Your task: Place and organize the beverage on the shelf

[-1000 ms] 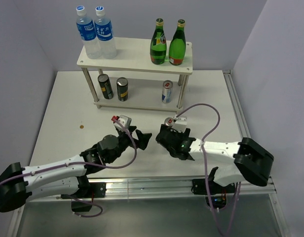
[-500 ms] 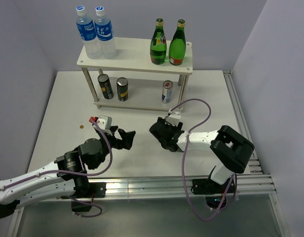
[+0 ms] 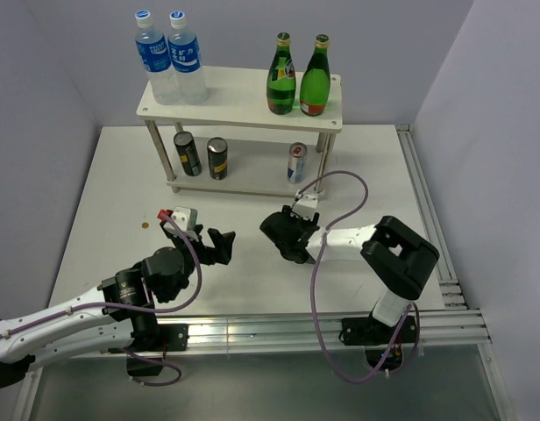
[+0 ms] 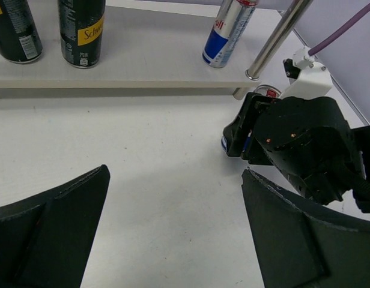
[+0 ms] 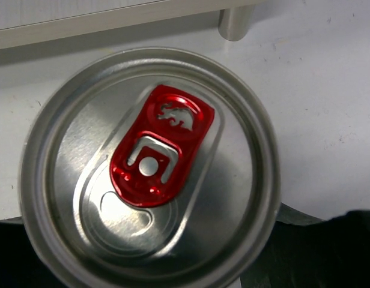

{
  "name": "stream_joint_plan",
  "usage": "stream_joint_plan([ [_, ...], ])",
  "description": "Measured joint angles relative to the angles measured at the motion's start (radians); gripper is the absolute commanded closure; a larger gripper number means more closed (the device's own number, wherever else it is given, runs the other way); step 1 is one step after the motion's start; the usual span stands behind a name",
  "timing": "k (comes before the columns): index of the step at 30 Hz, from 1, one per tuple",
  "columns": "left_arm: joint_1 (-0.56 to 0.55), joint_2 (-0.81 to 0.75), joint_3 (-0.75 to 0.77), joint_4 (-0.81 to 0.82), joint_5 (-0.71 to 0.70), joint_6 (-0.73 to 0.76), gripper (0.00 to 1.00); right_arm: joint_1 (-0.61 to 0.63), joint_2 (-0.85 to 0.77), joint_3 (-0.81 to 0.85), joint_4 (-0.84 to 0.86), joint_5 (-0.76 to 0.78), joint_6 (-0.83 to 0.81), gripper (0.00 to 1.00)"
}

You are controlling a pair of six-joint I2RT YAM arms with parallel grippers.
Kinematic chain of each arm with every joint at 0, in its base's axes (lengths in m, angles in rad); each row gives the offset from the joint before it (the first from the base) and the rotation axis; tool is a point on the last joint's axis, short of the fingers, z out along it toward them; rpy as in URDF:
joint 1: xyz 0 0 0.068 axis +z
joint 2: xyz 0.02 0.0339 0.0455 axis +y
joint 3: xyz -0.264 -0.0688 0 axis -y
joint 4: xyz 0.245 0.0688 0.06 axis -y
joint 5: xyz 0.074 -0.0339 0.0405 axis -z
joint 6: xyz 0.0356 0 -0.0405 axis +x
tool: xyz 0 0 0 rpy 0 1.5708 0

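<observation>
The white shelf (image 3: 244,98) holds two green bottles (image 3: 298,77) on its top board. Two dark cans (image 3: 202,155) and one slim silver-blue can (image 3: 295,163) stand on the lower board. My right gripper (image 3: 285,235) sits on the table just in front of the shelf, shut on a second silver-blue can (image 5: 149,168). That can's silver lid and red tab fill the right wrist view, and the top view hides the can. The left wrist view shows the can's rim (image 4: 268,91) beside the right gripper (image 4: 251,129). My left gripper (image 3: 219,246) stands open over bare table, left of the right gripper.
Two tall water bottles (image 3: 172,61) with blue labels stand at the left of the shelf's top board. A shelf post (image 4: 275,39) rises close behind the gripped can, its foot (image 5: 236,23) near the lid. A small brown spot (image 3: 145,225) lies at the table's left.
My right gripper has shut on the silver-blue can and its arm has folded back, shifting slightly left. My left arm has drawn back to the left, still open.
</observation>
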Motion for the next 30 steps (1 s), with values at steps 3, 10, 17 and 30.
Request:
stream_joint_plan([
  [3, 0.000, 0.001, 0.000, -0.011, -0.023, -0.002, 0.01, 0.008, 0.008, 0.049, -0.063, 0.003, -0.001, 1.00],
  [10, 0.000, 0.001, 0.000, -0.028, -0.050, -0.008, 0.01, 0.044, 0.013, 0.230, -0.165, 0.019, -0.006, 1.00],
  [17, -0.001, -0.001, 0.000, -0.047, -0.069, -0.020, 0.01, 0.048, 0.055, 0.364, -0.185, 0.055, -0.066, 1.00],
  [30, -0.001, -0.001, 0.000, -0.056, -0.073, -0.026, 0.02, -0.052, 0.263, 0.579, -0.168, 0.037, -0.169, 1.00],
])
